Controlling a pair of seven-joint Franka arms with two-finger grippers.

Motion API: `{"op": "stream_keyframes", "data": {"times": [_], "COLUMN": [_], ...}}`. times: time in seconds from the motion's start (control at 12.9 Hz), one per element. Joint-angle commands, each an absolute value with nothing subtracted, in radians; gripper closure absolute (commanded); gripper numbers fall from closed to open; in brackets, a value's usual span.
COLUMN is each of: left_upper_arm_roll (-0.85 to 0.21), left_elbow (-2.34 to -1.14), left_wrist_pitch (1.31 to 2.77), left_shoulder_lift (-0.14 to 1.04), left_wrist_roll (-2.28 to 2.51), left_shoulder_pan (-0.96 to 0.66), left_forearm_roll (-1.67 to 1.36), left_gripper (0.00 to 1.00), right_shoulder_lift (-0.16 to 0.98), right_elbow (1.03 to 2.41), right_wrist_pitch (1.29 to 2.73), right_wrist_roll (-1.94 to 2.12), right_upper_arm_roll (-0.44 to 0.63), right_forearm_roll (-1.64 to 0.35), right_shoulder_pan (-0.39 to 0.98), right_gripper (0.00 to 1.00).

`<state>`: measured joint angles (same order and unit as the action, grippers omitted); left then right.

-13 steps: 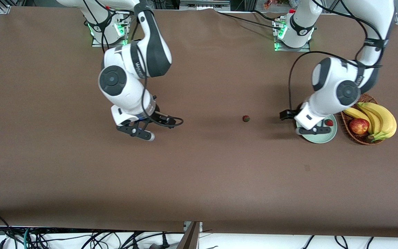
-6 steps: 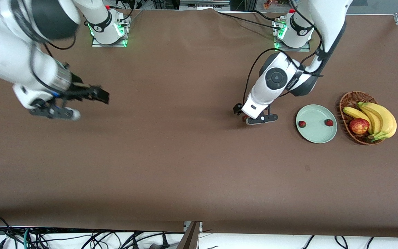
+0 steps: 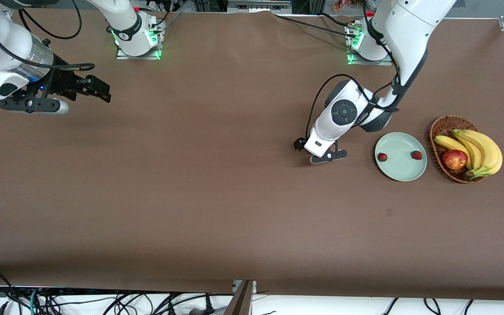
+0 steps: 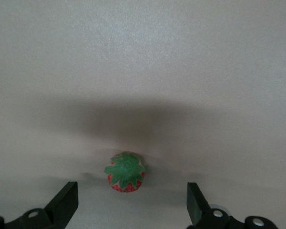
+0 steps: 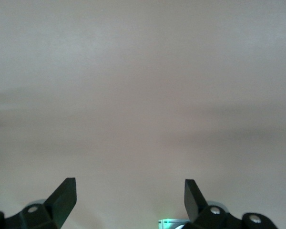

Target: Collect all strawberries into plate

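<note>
Left wrist view: left gripper [image 4: 128, 210] spread wide, a strawberry [image 4: 126, 171] on the table between its fingers, beside the plate [image 3: 400, 170] holding two strawberries [image 3: 382, 156]. Right gripper [image 3: 33, 105] waits, spread, well apart from the plate.

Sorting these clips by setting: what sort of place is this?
Probably a robotics lab bench, not a kitchen: two arm bases bolted to a brown-covered table, loose cables along its edge, and staged props, a plate and fruit basket.

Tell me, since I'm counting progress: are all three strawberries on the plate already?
No: only two strawberries lie on the plate; the third strawberry sits on the table between the left end effector's open fingers.
</note>
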<state>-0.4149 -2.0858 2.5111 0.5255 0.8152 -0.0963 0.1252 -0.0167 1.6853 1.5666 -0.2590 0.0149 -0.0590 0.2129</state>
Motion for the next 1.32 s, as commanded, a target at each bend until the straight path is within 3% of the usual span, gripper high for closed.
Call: {"op": "stream_keyframes", "data": {"times": [0.0,0.15,0.23,0.39,0.46,0.62,0.77,1.08,1.24], "left_upper_arm_roll": [-0.417,-0.417,-0.417,-0.416,-0.414,-0.414,-0.411,-0.385,-0.286], "left_elbow": [-2.074,-2.074,-2.072,-2.063,-2.051,-2.046,-2.020,-1.873,-1.881], "left_wrist_pitch": [2.511,2.511,2.511,2.511,2.510,2.508,2.485,2.209,2.125], "left_shoulder_lift": [0.540,0.540,0.541,0.549,0.558,0.560,0.545,0.479,0.401], "left_wrist_roll": [0.844,0.856,0.870,0.877,0.879,0.896,0.894,0.766,0.566], "left_shoulder_pan": [-0.092,-0.092,-0.092,-0.092,-0.092,-0.092,-0.091,-0.061,-0.061], "left_forearm_roll": [0.160,0.160,0.160,0.160,0.160,0.163,0.172,0.079,-0.027], "left_gripper": [0.09,0.51,0.61,0.62,0.68,0.89,0.91,0.91,0.91], "right_shoulder_lift": [-0.041,-0.038,-0.037,-0.022,-0.018,-0.015,0.006,0.028,0.037], "right_elbow": [1.713,1.710,1.709,1.694,1.687,1.652,1.644,1.631,1.631], "right_wrist_pitch": [1.591,1.603,1.606,1.618,1.620,1.612,1.621,1.629,1.667], "right_wrist_roll": [-0.229,-0.180,-0.161,-0.121,-0.124,-0.126,-0.129,-0.127,-0.117], "right_upper_arm_roll": [-0.009,-0.002,0.008,0.017,0.020,0.021,0.031,0.029,0.029], "right_forearm_roll": [-0.020,0.003,0.003,0.002,-0.002,0.005,0.002,0.002,0.002], "right_shoulder_pan": [0.192,0.190,0.190,0.187,0.187,0.189,0.187,0.195,0.195], "right_gripper": [0.00,0.00,0.00,0.00,0.00,0.00,0.00,0.00,0.00]}}
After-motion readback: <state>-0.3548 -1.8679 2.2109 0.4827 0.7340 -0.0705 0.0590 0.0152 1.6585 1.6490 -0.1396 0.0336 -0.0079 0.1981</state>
